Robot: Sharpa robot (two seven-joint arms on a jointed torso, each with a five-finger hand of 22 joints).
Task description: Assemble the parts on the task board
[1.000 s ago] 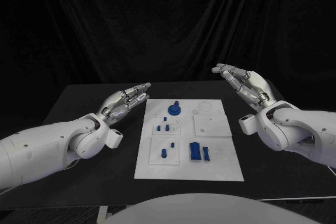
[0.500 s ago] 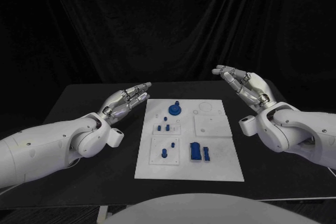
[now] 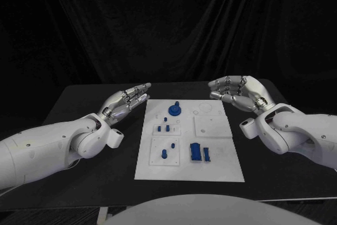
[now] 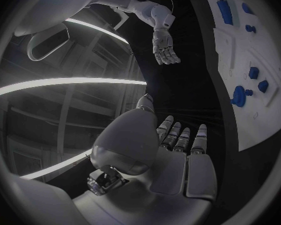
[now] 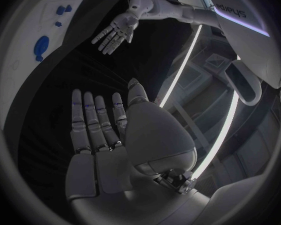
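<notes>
The right hand hangs above the far right corner of the task board, fingers together and partly curled in, nothing in it. The left hand hovers just off the board's left edge, fingers straight, also holding nothing. On the board several blue parts show: a round knobbed piece at the far end, small pegs mid-left, a blue block nearer me. Which are seated and which lie loose, I can't judge.
</notes>
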